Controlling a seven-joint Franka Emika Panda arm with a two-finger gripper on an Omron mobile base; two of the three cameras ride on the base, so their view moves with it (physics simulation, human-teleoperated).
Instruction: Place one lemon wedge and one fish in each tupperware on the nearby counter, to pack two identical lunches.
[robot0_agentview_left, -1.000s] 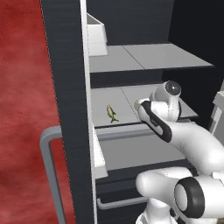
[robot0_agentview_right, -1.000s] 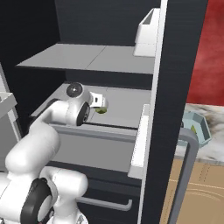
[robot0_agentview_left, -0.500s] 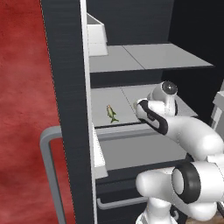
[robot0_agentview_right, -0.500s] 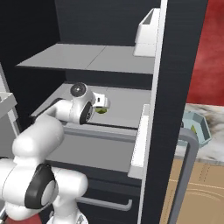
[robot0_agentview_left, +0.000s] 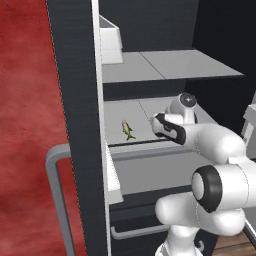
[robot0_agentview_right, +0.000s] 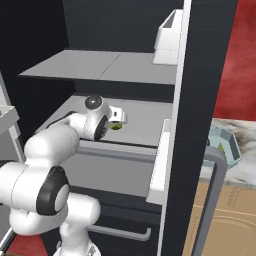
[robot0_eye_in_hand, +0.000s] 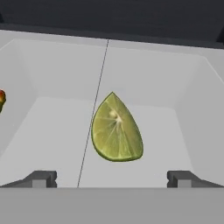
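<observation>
- The white arm's two-finger gripper reaches into the grey fridge shelf; its dark finger tips stand wide apart, holding nothing
- A yellow-green lemon wedge lies flat on the shelf, just ahead of the tips (between them)
- A small greenish fish lies on the same shelf, apart from the hand
- The pale blue octagonal tupperware tray sits on the marbled counter

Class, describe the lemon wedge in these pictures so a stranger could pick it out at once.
Start at the open fridge and find its middle grey shelf. The lemon wedge lies flat there, just ahead of the robot's open fingers. Unlike the slim fish on the same shelf, it is a yellow-green teardrop slice with pale segment lines.
</observation>
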